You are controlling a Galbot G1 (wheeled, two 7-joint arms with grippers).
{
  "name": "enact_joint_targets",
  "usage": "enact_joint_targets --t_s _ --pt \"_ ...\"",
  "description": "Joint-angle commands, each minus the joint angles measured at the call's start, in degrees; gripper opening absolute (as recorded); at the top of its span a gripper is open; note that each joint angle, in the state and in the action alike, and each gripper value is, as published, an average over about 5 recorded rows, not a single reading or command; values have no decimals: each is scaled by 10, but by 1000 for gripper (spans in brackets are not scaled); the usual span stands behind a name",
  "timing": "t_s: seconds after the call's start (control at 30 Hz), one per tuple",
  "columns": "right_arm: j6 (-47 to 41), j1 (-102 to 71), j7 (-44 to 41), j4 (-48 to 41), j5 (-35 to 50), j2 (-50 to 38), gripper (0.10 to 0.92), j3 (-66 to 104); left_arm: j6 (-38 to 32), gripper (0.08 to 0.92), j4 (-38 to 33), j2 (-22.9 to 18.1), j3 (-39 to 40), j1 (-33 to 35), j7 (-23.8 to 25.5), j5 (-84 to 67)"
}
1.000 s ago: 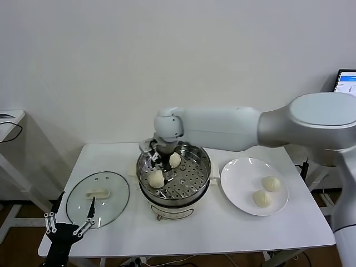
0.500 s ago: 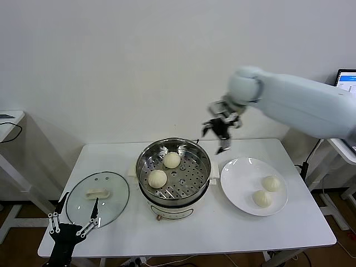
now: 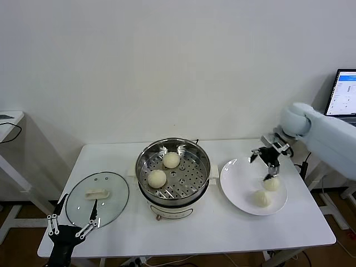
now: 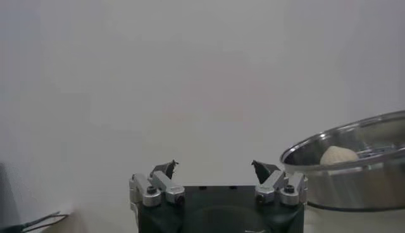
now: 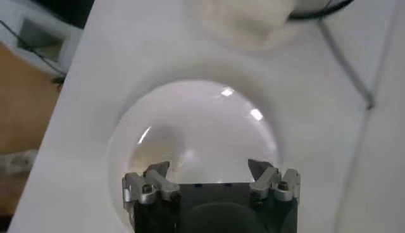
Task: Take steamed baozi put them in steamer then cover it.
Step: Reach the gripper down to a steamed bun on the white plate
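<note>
The steamer [image 3: 194,181] stands mid-table with two steamed baozi on its perforated tray, one at the back [image 3: 171,159] and one at the front left [image 3: 157,178]. Two more baozi [image 3: 271,183] [image 3: 261,198] lie on the white plate [image 3: 239,178] to its right. My right gripper [image 3: 266,166] is open and empty, low over the plate, with one fingertip just above the nearer-back baozi; in the right wrist view [image 5: 209,171] only bare plate [image 5: 196,126] shows between its jaws. The cover [image 3: 97,192] lies flat on the table at the left. My left gripper [image 3: 72,228] is open beside it.
The left wrist view shows my open left gripper [image 4: 215,168] and the steamer's metal rim [image 4: 354,190] to one side. A laptop screen [image 3: 346,89] stands past the table's right edge. A side table [image 3: 8,119] is at the far left.
My right gripper has let go of a baozi in the steamer, risen, and swung right to come down over the plate. The left arm has not moved.
</note>
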Motion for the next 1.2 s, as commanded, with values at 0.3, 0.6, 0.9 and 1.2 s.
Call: enact_joint_targets --t_s 0.3,0.6,0.9,1.2 --pt "-12 -91 64 -15 -80 6 823 30 1 823 2 -3 -4 0 1 -5" --pt "-23 -91 47 -15 -79 9 817 25 3 823 4 -8 -4 0 2 -12" --pt "-24 -95 60 -13 -73 8 703 29 3 823 3 -11 -5 -1 2 -12" --pt "-2 -26 56 22 -52 -5 627 36 1 823 5 -8 -8 -3 1 -11"
